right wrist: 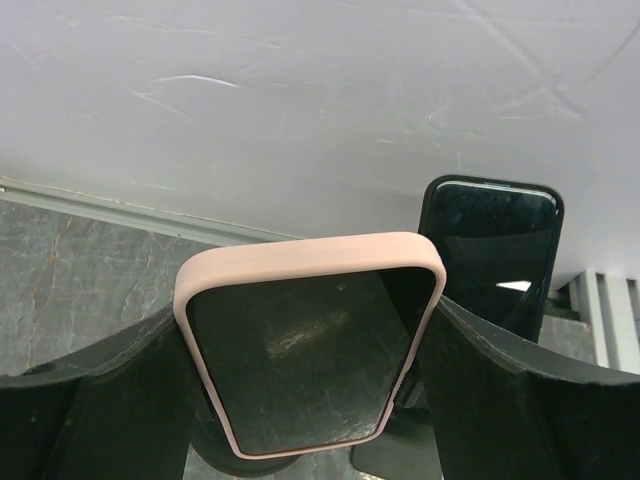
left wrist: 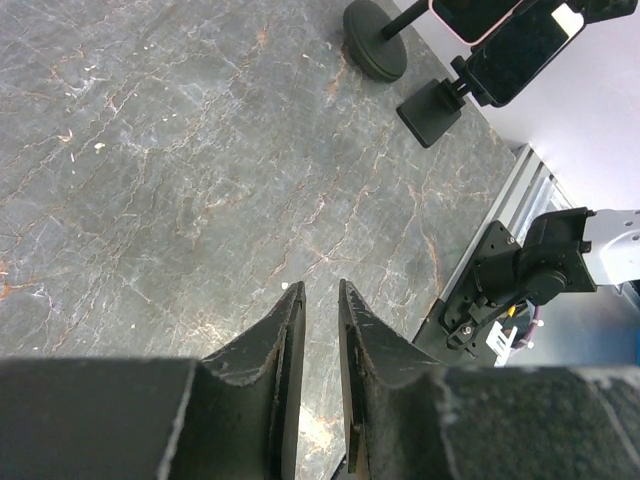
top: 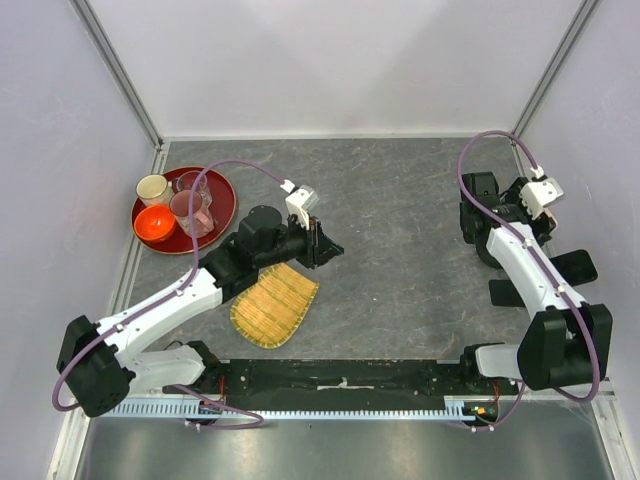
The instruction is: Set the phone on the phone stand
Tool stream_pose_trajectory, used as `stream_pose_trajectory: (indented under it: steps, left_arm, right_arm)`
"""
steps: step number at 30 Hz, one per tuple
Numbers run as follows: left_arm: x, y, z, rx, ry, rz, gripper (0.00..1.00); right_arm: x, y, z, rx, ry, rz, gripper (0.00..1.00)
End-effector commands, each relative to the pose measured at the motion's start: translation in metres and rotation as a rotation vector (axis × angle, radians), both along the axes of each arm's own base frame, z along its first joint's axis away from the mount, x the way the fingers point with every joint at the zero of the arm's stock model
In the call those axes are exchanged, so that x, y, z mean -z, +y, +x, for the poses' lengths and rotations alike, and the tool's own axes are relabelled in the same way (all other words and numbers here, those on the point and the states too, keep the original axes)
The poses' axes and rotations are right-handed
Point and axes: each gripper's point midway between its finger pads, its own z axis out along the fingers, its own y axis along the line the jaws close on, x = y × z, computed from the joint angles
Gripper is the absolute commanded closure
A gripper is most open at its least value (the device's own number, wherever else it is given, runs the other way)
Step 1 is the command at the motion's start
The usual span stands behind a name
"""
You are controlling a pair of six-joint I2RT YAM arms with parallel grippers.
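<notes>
Between the fingers of the right claw (right wrist: 310,400) sits the phone (right wrist: 300,320), gripped by its edges, seemingly for seating on the stand (left wrist: 375,45) close by. Left claw (left wrist: 320,290) hangs narrow and empty, well aside.

Table (top: 400,230): dark grey stone-look top, pale and rusty veins, matt.
Phone (right wrist: 310,370): glossy black glass screen, smudge on it; case pale pink, matt, smooth, rubbery look.
All-black phone (right wrist: 492,240): glossy screen, catches reflections.
Phone stand (left wrist: 375,42): disc base matt black.
Left gripper (left wrist: 320,292): fingers (left wrist: 270,370) matt black plastic, edges scuffed pale.
Right gripper (right wrist: 310,325): fingers (right wrist: 510,390) same black, faintly grainy.
Mat (top: 273,305): woven yellow slats, bamboo-like.
Tray (top: 225,195): glossy red.
Cup (top: 192,212): clear glass, pinkish.
Walls (top: 330,60): pale, matt, smooth.
</notes>
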Motion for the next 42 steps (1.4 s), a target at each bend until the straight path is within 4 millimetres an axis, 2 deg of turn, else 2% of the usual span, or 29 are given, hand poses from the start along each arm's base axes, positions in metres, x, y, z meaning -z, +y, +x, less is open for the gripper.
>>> stream_pose_trajectory:
  steps: [1,6,16,22,25,28,31,32,34,35,37,38,42]
  left_arm:
    - [-0.018,-0.005,-0.002,0.008,0.001,-0.031,0.74]
    - [-0.018,-0.004,-0.003,0.007,0.004,-0.032,0.74]
    - [-0.021,-0.004,-0.002,-0.001,0.01,-0.031,0.74]
    - [-0.017,-0.005,-0.003,0.001,0.019,-0.025,0.74]
    - [-0.017,-0.007,-0.004,0.008,0.02,-0.031,0.74]
    - [-0.014,-0.007,-0.004,0.009,0.024,-0.031,0.74]
    - [-0.013,-0.007,-0.005,0.01,0.025,-0.029,0.74]
    - [-0.013,-0.007,-0.005,0.011,0.027,-0.029,0.74]
    - [-0.013,-0.007,-0.005,0.011,0.026,-0.03,0.74]
    - [-0.013,-0.007,-0.005,0.01,0.025,-0.031,0.74]
    - [-0.012,-0.007,-0.006,0.011,0.026,-0.034,0.74]
    - [-0.012,-0.007,-0.007,0.011,0.028,-0.036,0.74]
    - [-0.012,-0.004,-0.008,0.008,0.027,-0.04,0.74]
  right_arm:
    - [-0.016,-0.011,0.001,0.101,-0.221,-0.021,1.0]
    - [0.007,-0.01,0.008,0.112,-0.203,-0.006,1.0]
    - [0.018,-0.009,0.012,0.137,-0.23,0.017,1.0]
    - [0.021,-0.008,0.025,0.126,-0.121,-0.014,0.93]
    - [0.025,-0.008,0.031,0.121,-0.068,-0.014,0.83]
    - [0.029,-0.007,0.032,0.116,-0.05,-0.006,0.79]
    - [0.028,-0.007,0.031,0.117,-0.048,-0.009,0.68]
    - [0.028,-0.007,0.032,0.115,-0.043,-0.008,0.52]
    - [0.027,-0.007,0.033,0.113,-0.026,-0.007,0.38]
    - [0.027,-0.006,0.033,0.109,-0.021,-0.002,0.25]
    - [0.023,-0.003,0.035,0.096,-0.024,0.018,0.14]
    - [0.021,-0.001,0.035,0.085,-0.001,0.013,0.02]
    - [0.011,0.003,0.032,0.058,0.015,0.04,0.02]
